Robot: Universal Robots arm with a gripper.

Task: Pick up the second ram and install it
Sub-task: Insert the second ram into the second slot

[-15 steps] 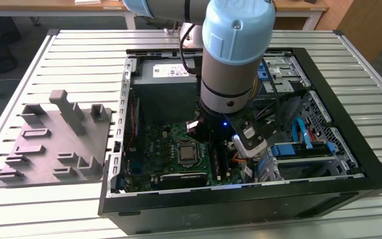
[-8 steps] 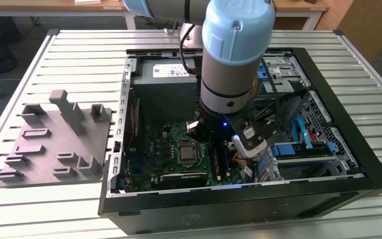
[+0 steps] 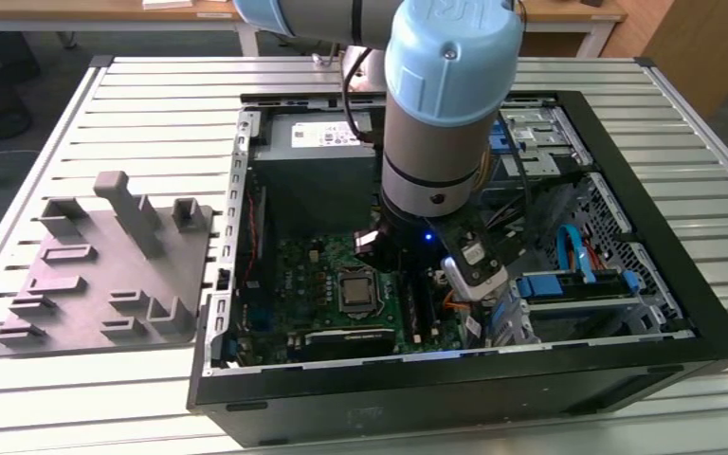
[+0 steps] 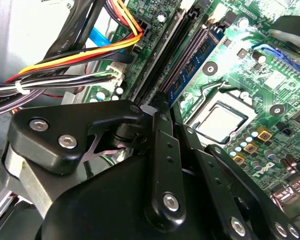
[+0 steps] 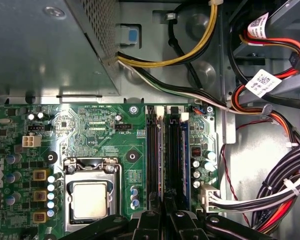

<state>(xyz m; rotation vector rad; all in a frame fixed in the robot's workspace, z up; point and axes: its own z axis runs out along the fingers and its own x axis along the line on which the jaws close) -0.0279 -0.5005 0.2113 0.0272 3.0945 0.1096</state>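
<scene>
Your gripper (image 5: 165,220) hangs low inside the open computer case (image 3: 667,313), right over the motherboard's memory slots (image 5: 167,150) beside the processor socket (image 5: 90,197). Its fingers (image 4: 162,150) look drawn together on the second ram (image 5: 164,202) (a thin dark edge), standing upright over a slot. The grey tray (image 3: 99,275) sits outside the case.
</scene>
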